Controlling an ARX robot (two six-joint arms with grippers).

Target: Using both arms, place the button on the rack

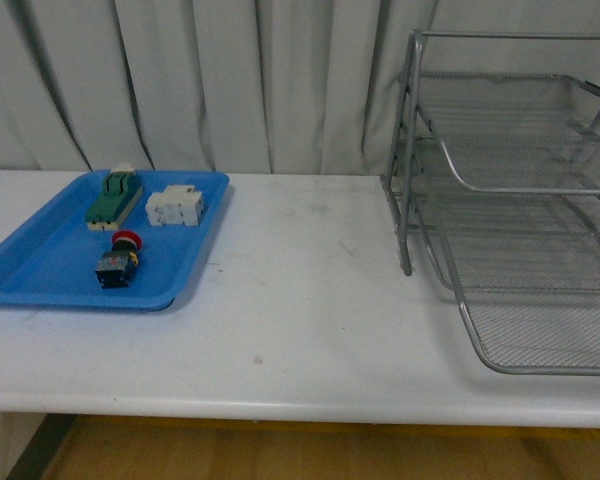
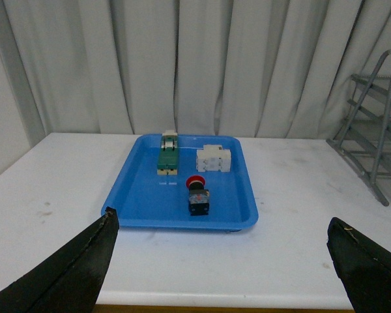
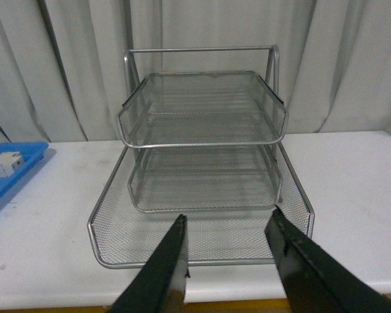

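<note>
button (image 1: 117,259) in blue tray (image 1: 40,270), rack (image 1: 500,160) apart, L end effector (image 2: 221,218) & R end effector (image 3: 227,216) spread, exterior & wrist cams

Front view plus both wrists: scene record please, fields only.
button: lying in blue tray, nearest the robot
tray also holds: green switch, white block
rack: three tiers, no button in it, on table right of tray
left gripper: open, empty, facing the tray
right gripper: open, empty, facing the rack
</note>
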